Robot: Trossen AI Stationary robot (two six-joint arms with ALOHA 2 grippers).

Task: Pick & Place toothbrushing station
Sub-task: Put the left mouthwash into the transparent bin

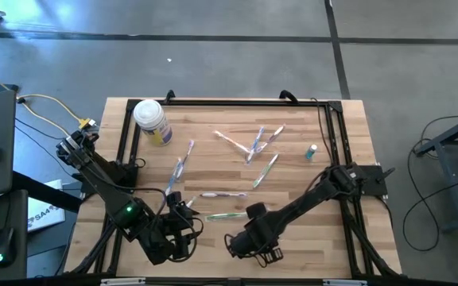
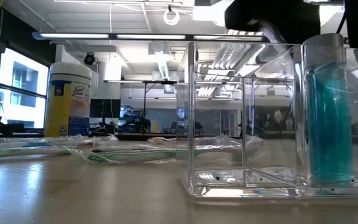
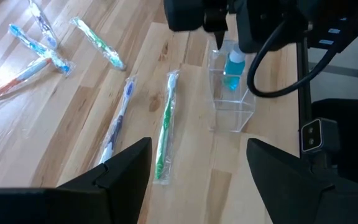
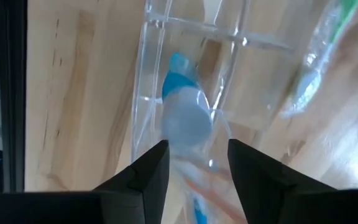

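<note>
The clear plastic holder stands on its base on the table near the near edge, and it fills the right half of the low view. A small blue bottle with a pale cap stands upright in one of its compartments. My right gripper hovers just above the bottle, fingers open and pointing down on either side of its top. My left gripper is open and empty, high over the table left of the holder. Wrapped toothbrushes lie flat: a green one, a blue one and others farther off.
A white-lidded jar with a yellow label stands at the far left. A second small blue-capped bottle stands at the right. A black frame runs along the table's edges. Both arms crowd the near edge.
</note>
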